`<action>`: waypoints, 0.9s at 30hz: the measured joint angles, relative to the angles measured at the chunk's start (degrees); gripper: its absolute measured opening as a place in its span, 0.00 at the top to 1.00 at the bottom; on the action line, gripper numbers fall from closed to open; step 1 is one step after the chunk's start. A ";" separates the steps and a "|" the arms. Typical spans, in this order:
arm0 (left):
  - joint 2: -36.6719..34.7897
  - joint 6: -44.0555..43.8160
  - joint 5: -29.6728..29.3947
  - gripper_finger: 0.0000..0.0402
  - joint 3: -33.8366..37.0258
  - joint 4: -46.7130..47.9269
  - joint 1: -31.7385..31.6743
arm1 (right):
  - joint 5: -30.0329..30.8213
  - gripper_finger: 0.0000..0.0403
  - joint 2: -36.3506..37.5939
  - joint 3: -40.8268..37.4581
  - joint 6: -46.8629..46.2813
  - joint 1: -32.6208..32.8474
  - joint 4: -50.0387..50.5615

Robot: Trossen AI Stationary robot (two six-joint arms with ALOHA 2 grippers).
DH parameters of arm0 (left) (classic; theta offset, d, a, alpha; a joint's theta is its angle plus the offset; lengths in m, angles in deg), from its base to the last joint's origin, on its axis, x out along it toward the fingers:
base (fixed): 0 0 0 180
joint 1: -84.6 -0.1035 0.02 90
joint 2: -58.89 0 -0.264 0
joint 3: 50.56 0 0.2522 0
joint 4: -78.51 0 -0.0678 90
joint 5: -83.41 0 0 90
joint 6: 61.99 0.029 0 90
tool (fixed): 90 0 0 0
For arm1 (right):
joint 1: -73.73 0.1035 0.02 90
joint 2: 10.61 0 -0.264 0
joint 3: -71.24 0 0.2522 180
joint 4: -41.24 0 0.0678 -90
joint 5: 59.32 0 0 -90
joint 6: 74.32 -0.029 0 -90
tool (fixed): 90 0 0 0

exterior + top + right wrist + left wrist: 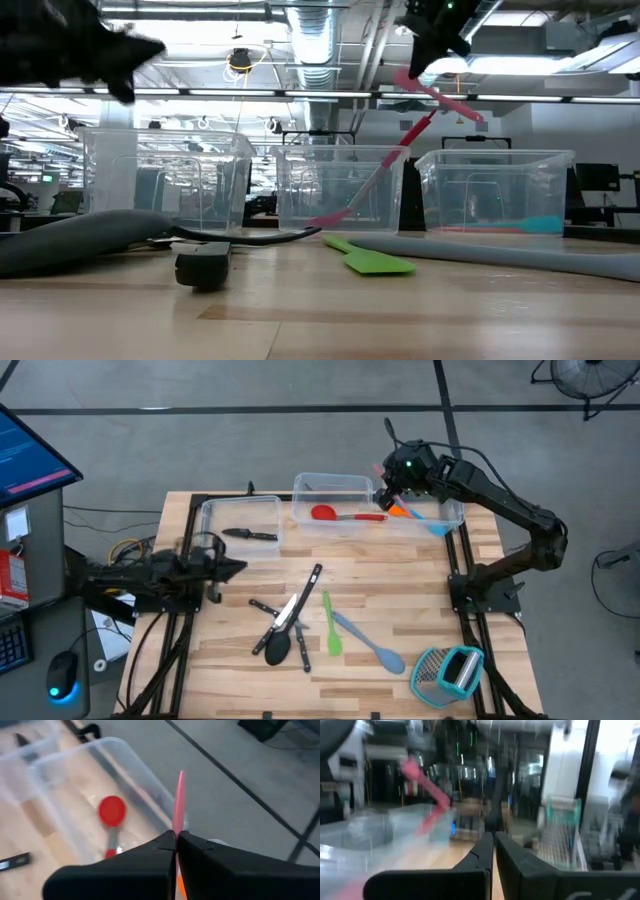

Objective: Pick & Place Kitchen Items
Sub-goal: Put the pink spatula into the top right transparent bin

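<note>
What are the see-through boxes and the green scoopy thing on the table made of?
The bins look like clear, glossy plastic: you can see the red spoon and the wood straight through their walls. The green spatula looks like matte silicone or soft plastic, one even colour with no shine, though the look alone cannot settle which.

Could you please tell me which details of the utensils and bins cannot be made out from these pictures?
- Pink spatula held by the right gripper: its lower end is hidden by the fingers in the right wrist view.
- Third bin: contents largely covered by the right arm in the high view.
- Left wrist view: blurred, so bin contents are unreadable there.
- Knives: overlapping in the high view, so the count is uncertain.
</note>
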 joint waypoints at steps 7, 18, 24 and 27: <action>0.02 0.04 0.24 1.00 -0.01 -14.41 -1.32 | 1.06 1.00 -0.31 -1.80 4.51 -6.43 -1.31; 0.02 0.02 0.22 1.00 -0.02 -16.14 -2.51 | 4.83 1.00 -3.74 -8.04 8.28 -9.00 -0.72; 0.02 0.02 0.23 1.00 -0.02 -16.37 -2.51 | 7.70 1.00 -5.99 -8.21 10.39 -9.00 0.92; 0.02 0.02 0.23 1.00 -0.02 -16.33 -2.51 | 8.27 1.00 -7.02 -8.21 11.46 -9.23 1.93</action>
